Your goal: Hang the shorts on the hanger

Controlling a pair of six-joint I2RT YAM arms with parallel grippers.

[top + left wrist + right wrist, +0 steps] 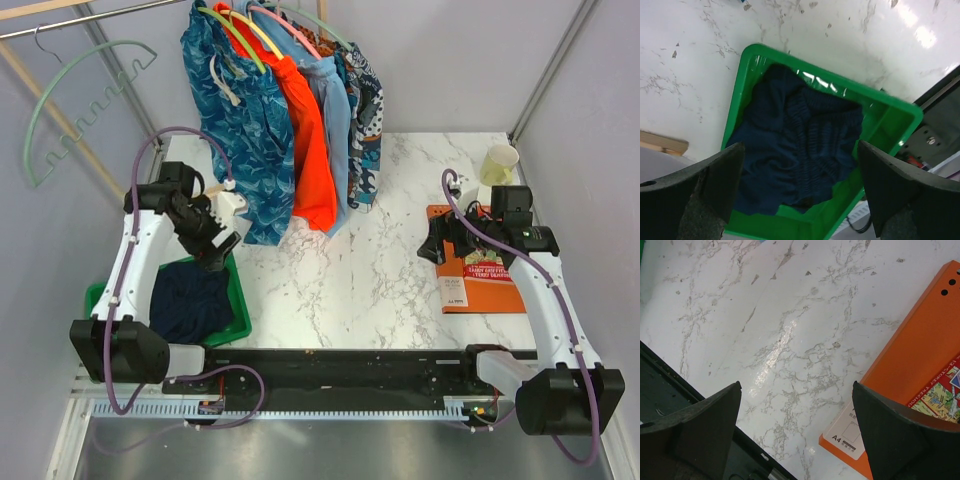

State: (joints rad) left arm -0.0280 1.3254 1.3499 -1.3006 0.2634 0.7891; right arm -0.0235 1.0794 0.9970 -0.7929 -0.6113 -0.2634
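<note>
While hovering just over the green bin (890, 122) at the counter's (380, 270) near left, left gripper (215, 258) released, jaws wide, grasping nothing. Inside that bin, navy shorts (190, 300) crumpled. Opposite, right gripper (433, 248) likewise spread, unladen, above the edge of an orange booklet (490, 285). Farther back, mint-green hanger (100, 105) dangling from the rail (100, 18), far left, well apart from the shorts.

Soft matt cloth shorts (795, 150) lie in a glossy plastic bin (890, 120) on polished marble-look table (790, 340).

The shorts (790, 125) are partly hidden behind the left end effector (800, 160)
</note>
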